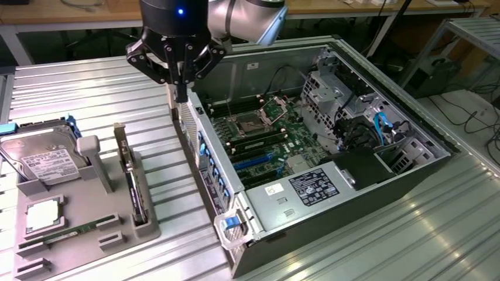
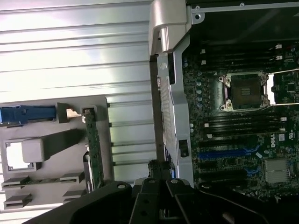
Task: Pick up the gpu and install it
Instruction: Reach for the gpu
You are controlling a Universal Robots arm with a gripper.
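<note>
The gpu [image 1: 131, 181] is a thin green card with a silver bracket. It stands on edge in a slot of the grey parts holder [image 1: 105, 199] at the exterior view's left, and the wrist view shows the gpu [image 2: 92, 144] edge-on. My gripper [image 1: 181, 95] hangs shut over the far end of the rear wall of the open computer case [image 1: 406, 175], well apart from the card, with nothing visibly between its fingers. In the wrist view the gripper [image 2: 160, 171] sits just over that rear wall, beside the motherboard [image 2: 233, 130].
The case lies on its side with the motherboard [image 1: 262, 132] exposed, its blue expansion slots [image 1: 254, 161] near the rear wall. The holder also carries a hard drive [image 1: 43, 155], a processor [image 1: 43, 213] and a RAM stick [image 1: 74, 231]. Ribbed metal tabletop [image 1: 375, 246] surrounds everything.
</note>
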